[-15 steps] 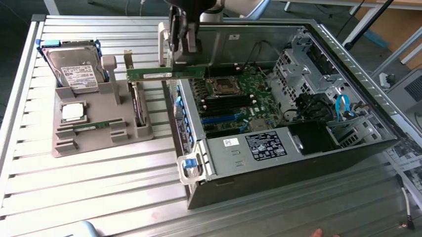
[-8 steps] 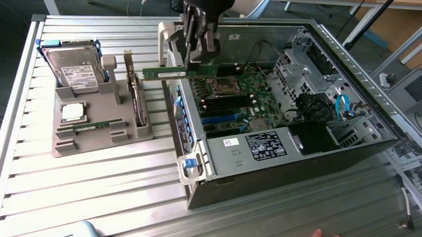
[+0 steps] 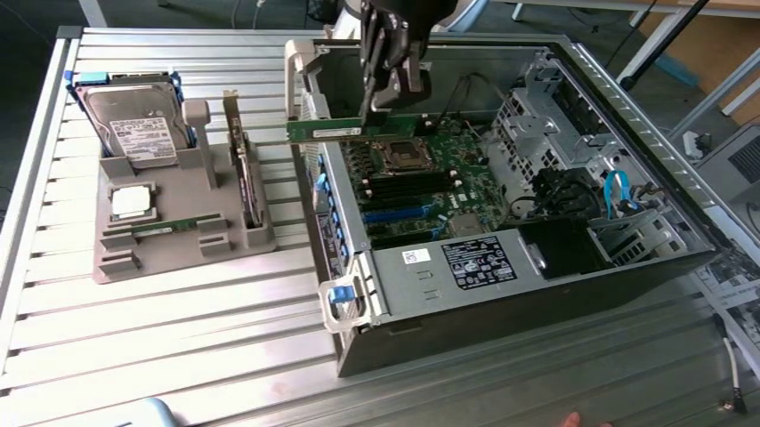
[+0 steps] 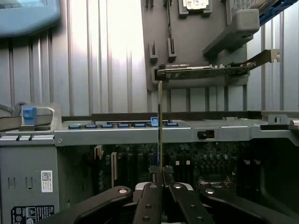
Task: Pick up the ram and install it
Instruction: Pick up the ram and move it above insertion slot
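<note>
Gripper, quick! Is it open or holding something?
Gripper: shut on the ram, over the open computer case.

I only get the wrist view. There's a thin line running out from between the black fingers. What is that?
Observer: That is the ram seen edge-on. In the exterior view it is a long green stick, held level by the tool.
Operator: Is it plugged into the computer?
Observer: No. It hangs above the motherboard, with one end over the wall of the open case.
Operator: What else is in that box?
Observer: On the exterior view's right, a blue cable loops beside the metal bays.
</note>
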`<state>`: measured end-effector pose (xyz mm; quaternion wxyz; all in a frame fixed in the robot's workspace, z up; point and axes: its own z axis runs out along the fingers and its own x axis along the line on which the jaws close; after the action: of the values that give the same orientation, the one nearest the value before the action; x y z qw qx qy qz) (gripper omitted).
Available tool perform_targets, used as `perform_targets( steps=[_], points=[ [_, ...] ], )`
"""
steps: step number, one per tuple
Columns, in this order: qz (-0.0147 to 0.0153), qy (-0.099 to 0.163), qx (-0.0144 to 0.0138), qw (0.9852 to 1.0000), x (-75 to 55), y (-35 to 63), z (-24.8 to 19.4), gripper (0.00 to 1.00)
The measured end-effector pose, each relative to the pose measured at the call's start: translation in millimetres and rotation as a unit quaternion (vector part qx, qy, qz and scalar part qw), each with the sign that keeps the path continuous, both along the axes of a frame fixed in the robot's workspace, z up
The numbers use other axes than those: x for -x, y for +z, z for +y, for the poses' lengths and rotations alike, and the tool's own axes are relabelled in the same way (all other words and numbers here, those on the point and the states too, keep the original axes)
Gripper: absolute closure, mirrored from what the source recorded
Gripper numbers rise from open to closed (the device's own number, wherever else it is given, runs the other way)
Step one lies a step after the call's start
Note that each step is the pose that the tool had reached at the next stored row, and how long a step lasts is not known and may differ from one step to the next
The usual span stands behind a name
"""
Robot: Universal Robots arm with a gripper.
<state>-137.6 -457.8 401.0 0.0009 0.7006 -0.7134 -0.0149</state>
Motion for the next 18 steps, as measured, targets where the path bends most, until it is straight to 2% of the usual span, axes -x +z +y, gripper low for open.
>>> perform_targets(
  steps=[18],
  points=[
    [0.0000,0.000,0.0000,1.0000,-51.2,0.0,0.0,0.88]
  ],
)
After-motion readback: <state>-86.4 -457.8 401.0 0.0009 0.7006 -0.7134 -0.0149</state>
